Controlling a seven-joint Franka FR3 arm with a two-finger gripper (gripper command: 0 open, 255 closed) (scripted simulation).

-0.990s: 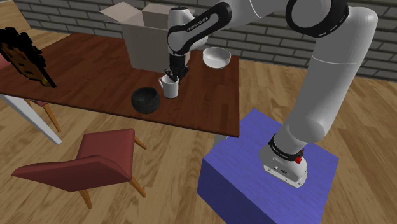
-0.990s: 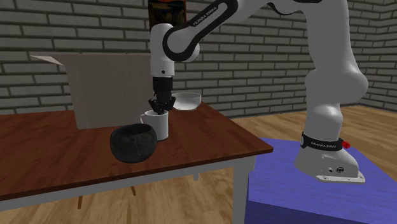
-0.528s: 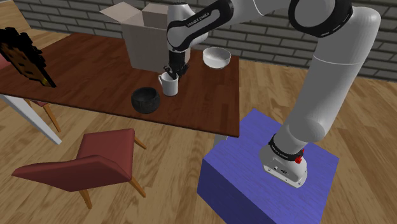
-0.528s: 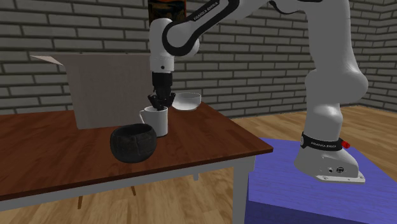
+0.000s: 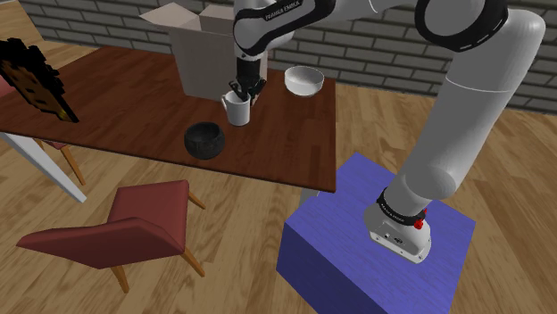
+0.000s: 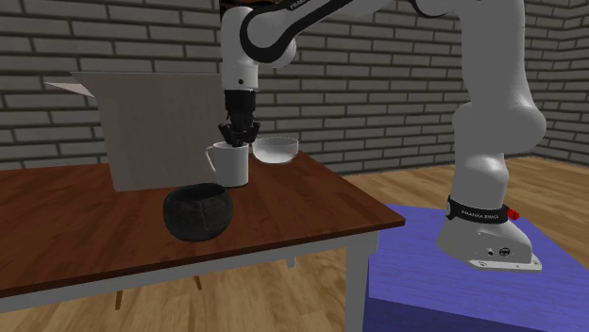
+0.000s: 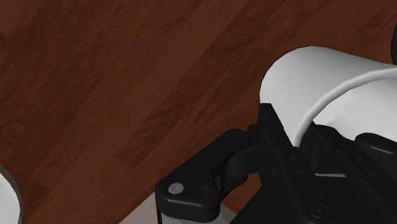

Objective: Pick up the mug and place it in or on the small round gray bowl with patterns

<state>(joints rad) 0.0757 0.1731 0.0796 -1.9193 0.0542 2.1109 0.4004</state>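
A white mug [image 5: 236,109] hangs just above the dark wooden table [image 5: 125,98], clear of the tabletop in the second exterior view [image 6: 229,165]. My black gripper [image 5: 243,89] comes down from above and is shut on the mug's rim [image 6: 236,137]. In the wrist view the fingers [image 7: 273,137] clasp the mug's wall [image 7: 318,83], one inside and one outside. A small round dark grey, nearly black bowl [image 5: 204,140] with a rough surface sits on the table in front of the mug, toward the table's near edge [image 6: 197,210].
An open cardboard box [image 5: 201,49] stands just behind the mug. A white bowl [image 5: 304,80] sits at the table's far corner beside the arm. A red chair [image 5: 125,227] stands by the near edge. The blue stand [image 5: 375,241] is at lower right.
The gripper has risen with the mug in its grip. The mug has left the tabletop and shifted slightly toward the box; the dark bowl has stayed put.
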